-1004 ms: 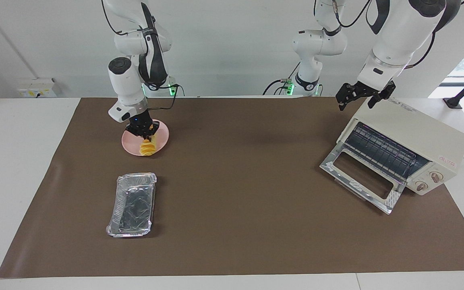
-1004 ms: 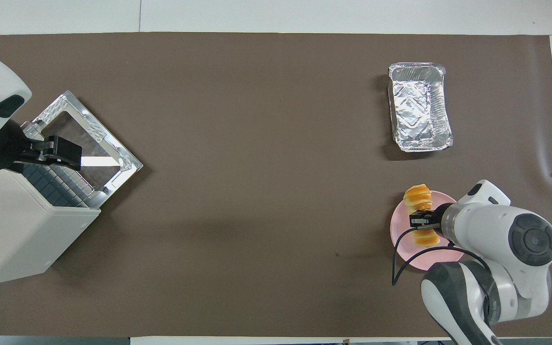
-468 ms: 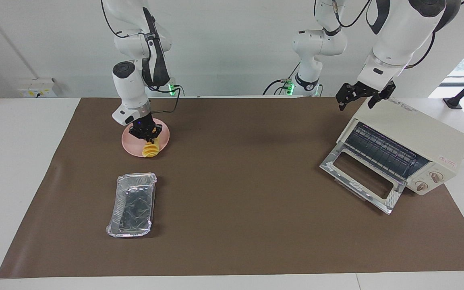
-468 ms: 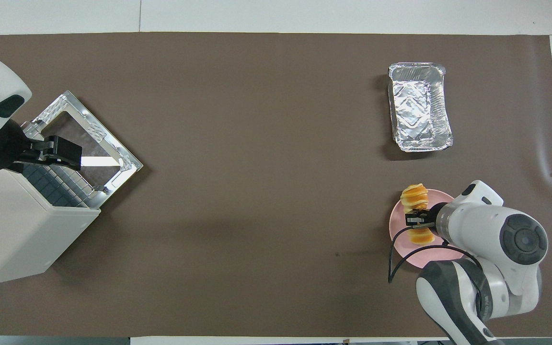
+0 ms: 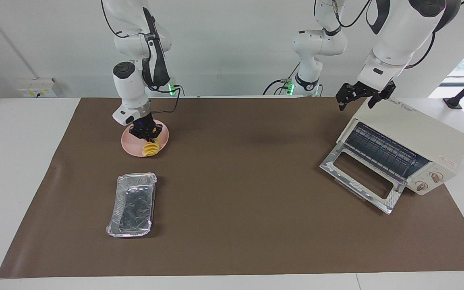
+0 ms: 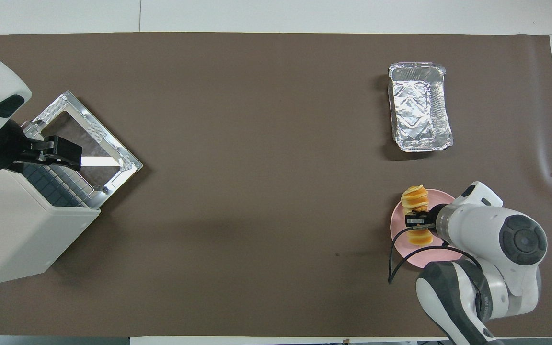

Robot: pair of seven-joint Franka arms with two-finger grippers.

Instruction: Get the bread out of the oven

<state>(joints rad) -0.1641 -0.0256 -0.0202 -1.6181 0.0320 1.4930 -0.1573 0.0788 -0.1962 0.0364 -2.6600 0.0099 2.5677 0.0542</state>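
The golden ridged bread point(image 5: 150, 149) lies on a round pink plate point(image 5: 127, 145) at the right arm's end of the table, near the robots. My right gripper point(image 5: 147, 135) is down on the plate and shut around the middle of the bread point(image 6: 414, 198); in the overhead view the right gripper point(image 6: 418, 221) has loaf showing on both sides of it. The cream-white oven point(image 5: 417, 133) stands at the left arm's end with its glass door point(image 5: 359, 177) dropped open, and only the bare wire rack shows inside. My left gripper point(image 5: 357, 96) hangs open over the oven's top corner and waits.
A rectangular silver foil tray point(image 5: 133, 203) lies farther from the robots than the plate; it also shows in the overhead view point(image 6: 419, 108). A brown mat point(image 5: 240, 193) covers the table. The oven's open door point(image 6: 89, 139) juts out toward the middle of the mat.
My right gripper has shifted a little with the bread and brought it lower onto the pink plate. The left arm and the oven have not moved.
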